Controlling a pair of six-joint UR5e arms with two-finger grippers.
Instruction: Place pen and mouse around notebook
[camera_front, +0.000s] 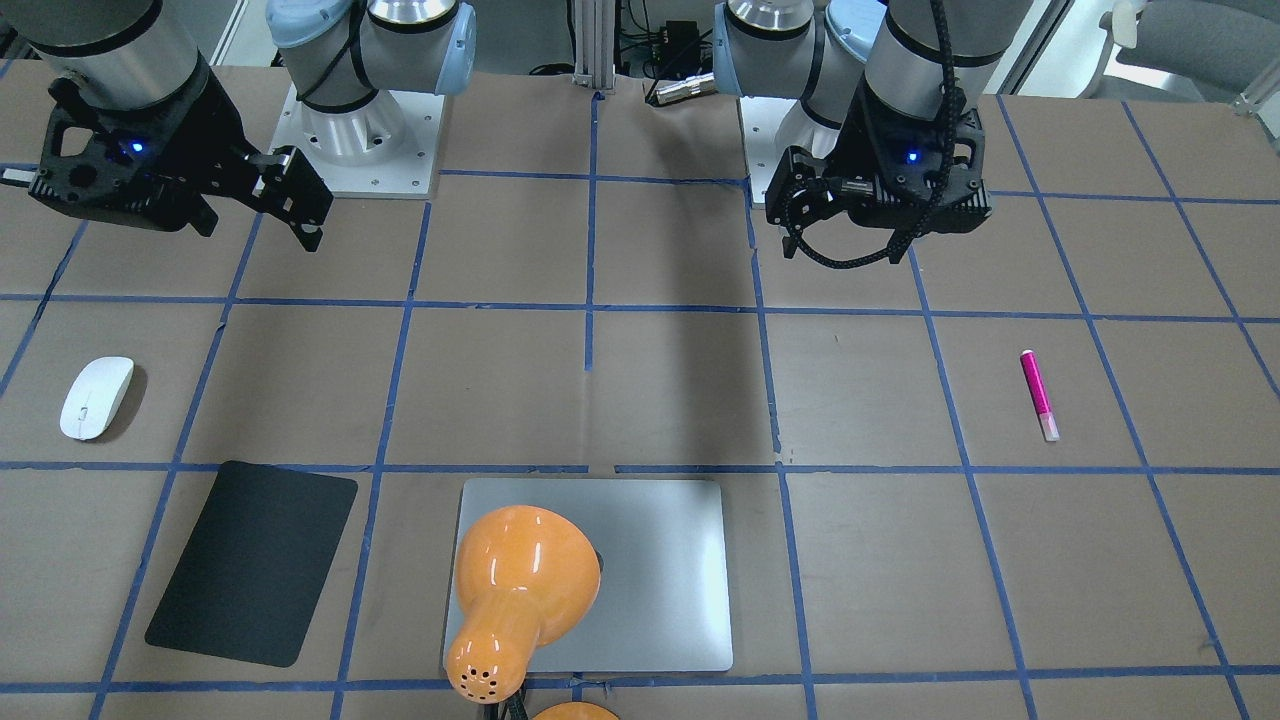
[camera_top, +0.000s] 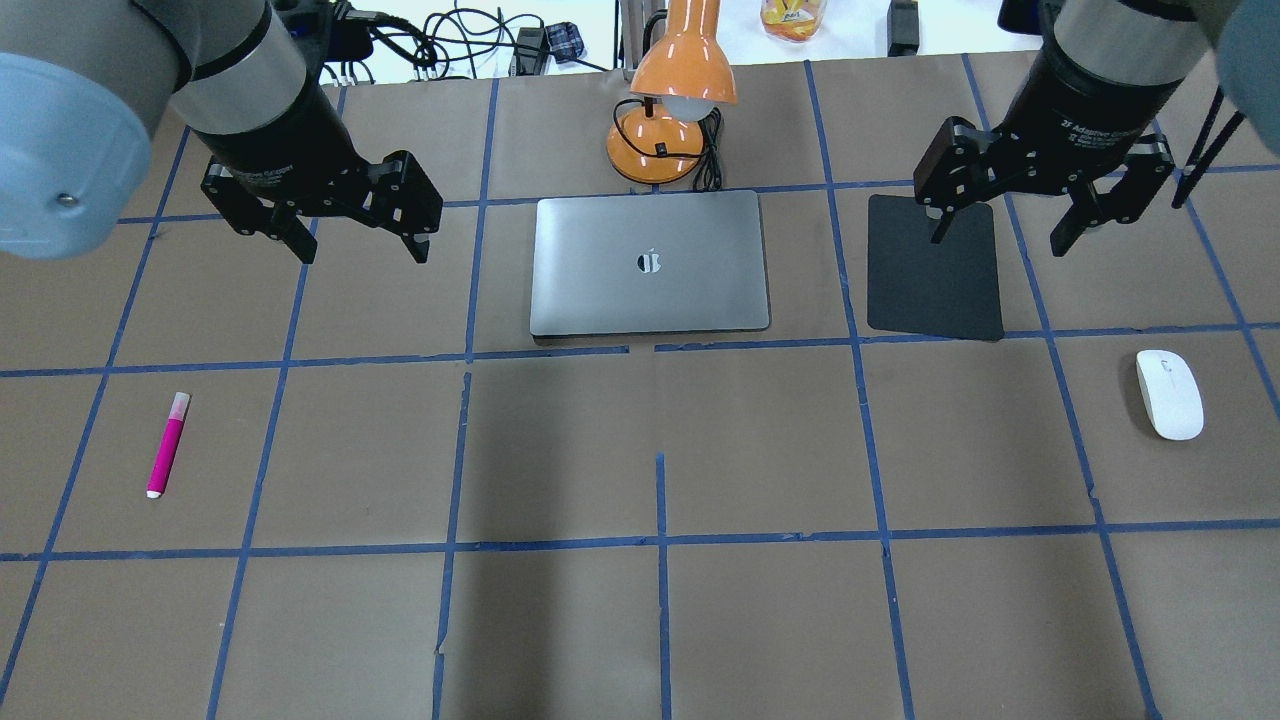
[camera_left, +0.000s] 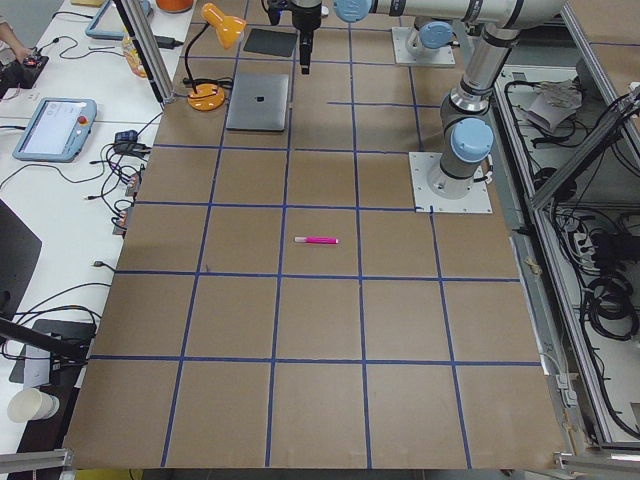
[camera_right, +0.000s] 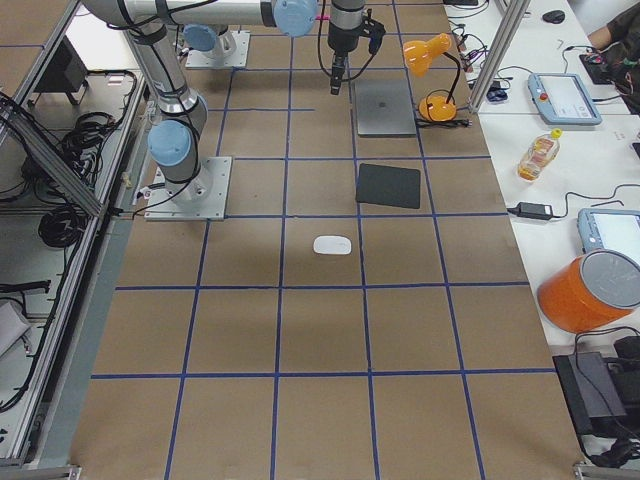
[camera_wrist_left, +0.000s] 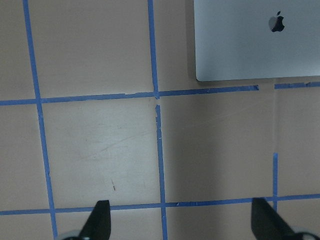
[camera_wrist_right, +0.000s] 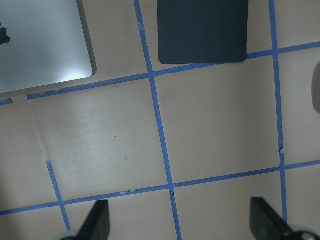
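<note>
The silver notebook (camera_top: 650, 262) lies shut at the table's far middle, also seen as notebook (camera_front: 650, 575), just in front of an orange lamp. The magenta pen (camera_top: 167, 444) lies on the table's left part, pen (camera_front: 1039, 394), well below my left gripper (camera_top: 358, 243). The white mouse (camera_top: 1169, 393) rests at the right, mouse (camera_front: 96, 397), nearer than my right gripper (camera_top: 1000, 232). Both grippers hang open and empty above the table, left of and right of the notebook. The left wrist view shows the notebook's corner (camera_wrist_left: 257, 40); the right wrist view shows it too (camera_wrist_right: 42, 45).
A thin black mat (camera_top: 935, 267) lies right of the notebook, under the right gripper. An orange desk lamp (camera_top: 672, 100) stands behind the notebook, its cord trailing back. Blue tape lines grid the brown table. The arm bases (camera_front: 355, 130) sit at the robot's edge.
</note>
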